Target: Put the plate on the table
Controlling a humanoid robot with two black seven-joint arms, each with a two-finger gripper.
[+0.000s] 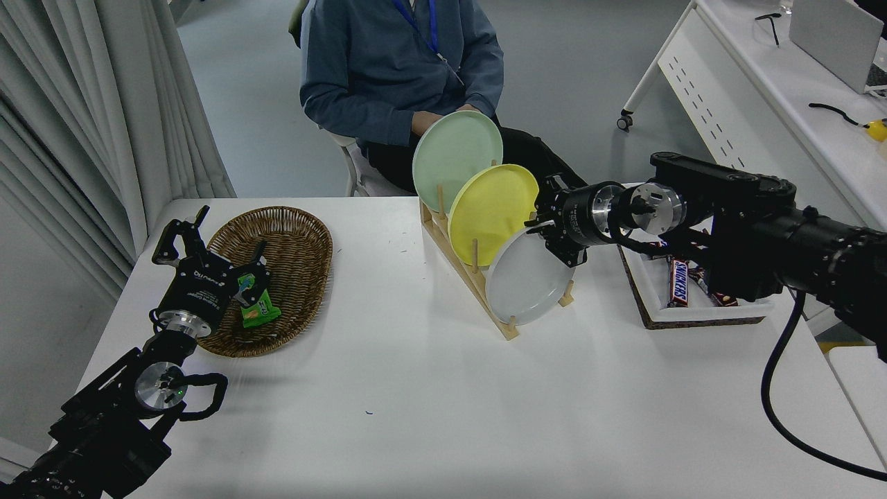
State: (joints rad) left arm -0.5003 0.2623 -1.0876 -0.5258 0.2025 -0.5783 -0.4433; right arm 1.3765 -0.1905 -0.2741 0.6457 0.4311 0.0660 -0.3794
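The light grey plate point(524, 281) stands on edge in the front slot of a wooden rack point(478, 277) on the white table point(416, 388). A yellow plate point(490, 208) and a pale green plate point(454, 156) stand behind it. My right gripper point(547, 232) reaches in from the right to the grey plate's upper right rim, closed, with its fingers on either side of the rim. My left gripper point(215, 253) is parked open at the lower left, over the edge of a wicker basket.
The wicker basket point(291, 235) holds a green snack packet point(255, 301). A tray of chocolate bars point(682, 287) lies under my right arm. A person in a blue top point(395, 62) sits at the far side behind the rack. A white desk point(762, 83) stands at the upper right.
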